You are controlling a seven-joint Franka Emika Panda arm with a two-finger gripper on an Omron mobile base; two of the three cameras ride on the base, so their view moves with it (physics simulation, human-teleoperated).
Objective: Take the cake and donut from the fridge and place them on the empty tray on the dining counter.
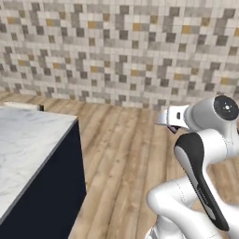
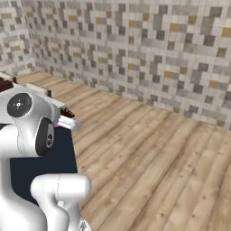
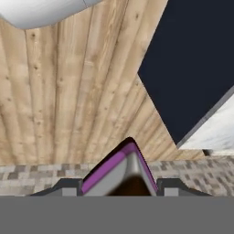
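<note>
Gripper (image 3: 118, 189) clenched on the cake (image 3: 119, 171), dark slice w/ pink-purple layer wedged betw. the tips. Carried high over wood floor, prob. to keep clear of dining counter (image 1: 28, 149), which sits near left. Tray not seen yet.

Floor (image 1: 121, 154): light wood planks, laid lengthwise away from the cameras, running up to the back wall. Wall (image 1: 116, 46): small mosaic tiles in grey, beige and white, with scattered orange-tan tiles. A second wall (image 2: 11, 36) with identical tiling meets it at a corner, seen in the right base view.
</note>
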